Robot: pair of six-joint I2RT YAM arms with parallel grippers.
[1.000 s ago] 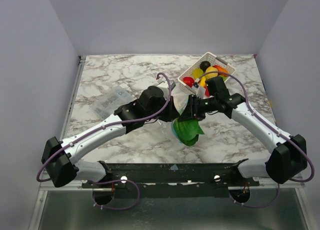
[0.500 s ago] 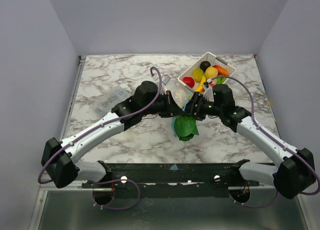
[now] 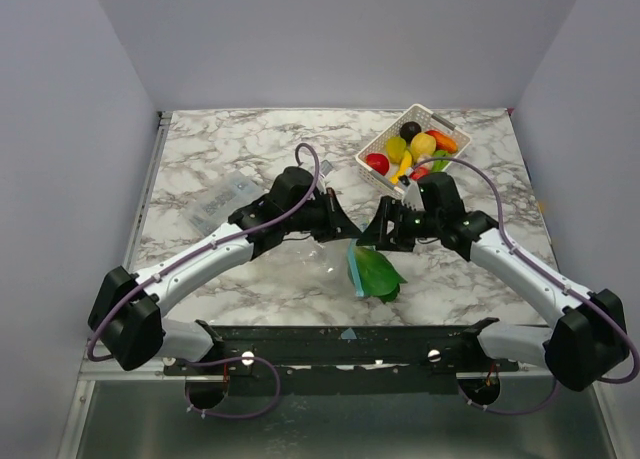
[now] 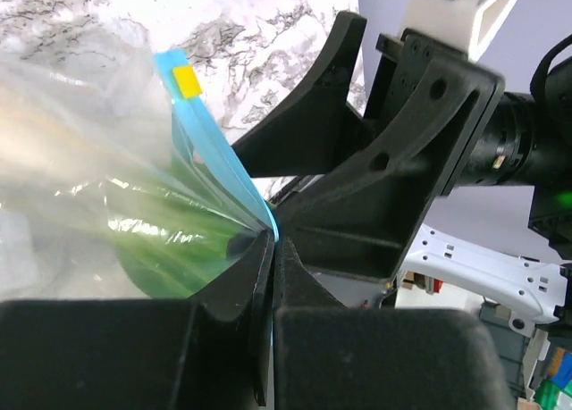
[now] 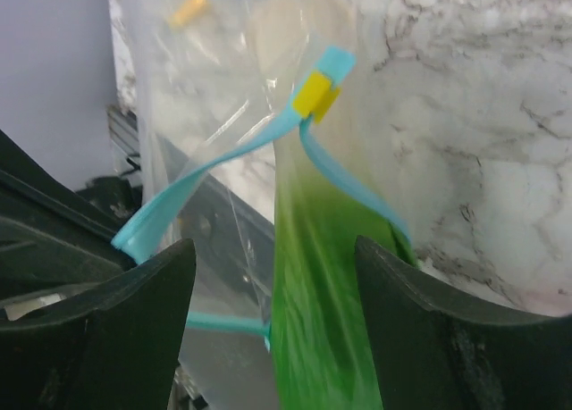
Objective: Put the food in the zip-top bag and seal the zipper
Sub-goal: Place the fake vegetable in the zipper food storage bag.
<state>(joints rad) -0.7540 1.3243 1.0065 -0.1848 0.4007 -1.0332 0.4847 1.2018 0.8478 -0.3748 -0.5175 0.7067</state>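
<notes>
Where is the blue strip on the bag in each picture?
Top external: the zipper sits just below and right of the centre.
Left wrist: the zipper slants from the upper left down to the centre.
Right wrist: the zipper crosses the upper middle.
Shared landmark: the green food inside the bag, right beside it.

The zip-top bag is thin, clear plastic film, crinkled and shiny. Its zipper is smooth pale-blue plastic. The green food inside looks glossy. The white basket is latticed plastic. The table has a smooth marble-patterned surface.
</notes>
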